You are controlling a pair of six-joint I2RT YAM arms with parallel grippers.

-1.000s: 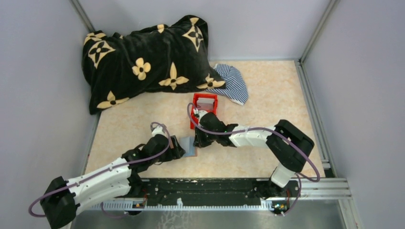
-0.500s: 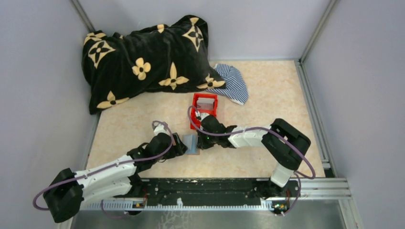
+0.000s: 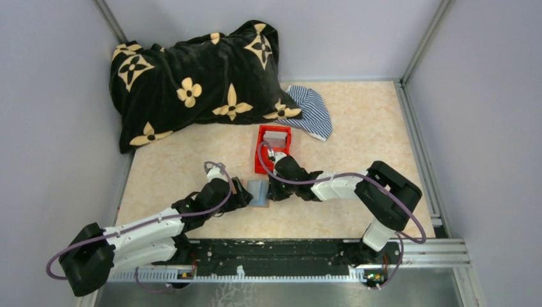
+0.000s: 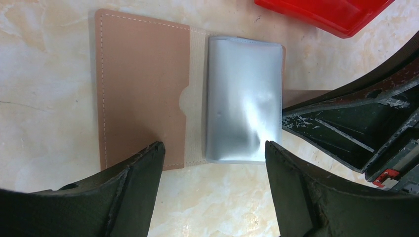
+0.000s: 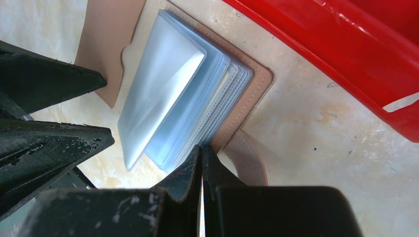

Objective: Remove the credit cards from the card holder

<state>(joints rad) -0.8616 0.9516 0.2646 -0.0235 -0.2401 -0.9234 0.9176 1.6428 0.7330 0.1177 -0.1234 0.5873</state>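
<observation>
The card holder lies open on the table between my two grippers. Its brown flap is spread to the left and a stack of clear grey-blue sleeves rests on the other half. My left gripper hovers open at the holder's near edge, one finger over the brown flap, the other beside the sleeves. My right gripper is shut, its tips against the sleeve stack's edge next to a brown strap, with nothing seen between the jaws. No credit cards show in the sleeves; a grey flat piece lies in the bin.
A red plastic bin stands just behind the holder, close to my right wrist. A black flowered blanket and a striped cloth lie at the back. Walls close in on the left, right and far sides.
My right gripper has come down a little and shifted slightly to the right, staying at the edge of the sleeves. The left arm has edged forward a little. Both grippers kept their states.
</observation>
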